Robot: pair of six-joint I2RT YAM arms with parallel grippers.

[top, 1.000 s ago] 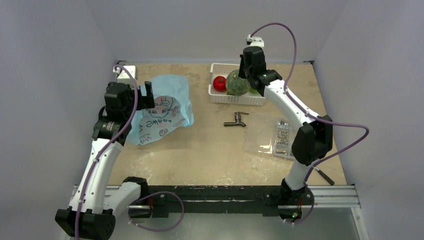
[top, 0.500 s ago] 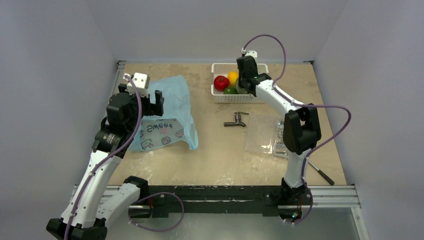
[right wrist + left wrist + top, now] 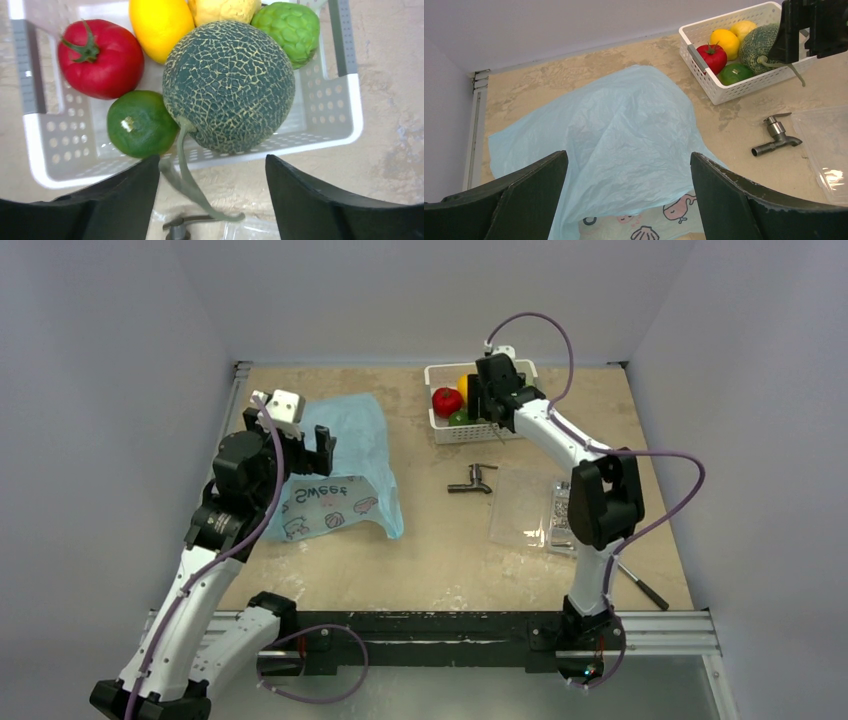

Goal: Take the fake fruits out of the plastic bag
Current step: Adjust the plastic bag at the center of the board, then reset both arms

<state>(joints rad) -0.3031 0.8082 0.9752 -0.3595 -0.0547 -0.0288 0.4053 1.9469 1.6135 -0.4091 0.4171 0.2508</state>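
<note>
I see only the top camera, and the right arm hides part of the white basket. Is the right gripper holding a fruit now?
Observer: No. The right gripper is open; the netted melon lies in the white basket, clear of its fingers.
Operator: What lies beside it?
Observer: A red fruit, an orange fruit, a green lime and a bumpy green fruit.
Operator: And the other arm?
Observer: The left gripper is open, nothing between its fingers, the plastic bag below it.

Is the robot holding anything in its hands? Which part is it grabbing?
Nothing is held. The right gripper is open near the melon, which sits in the white basket. The left gripper is open above the blue bag.
</note>
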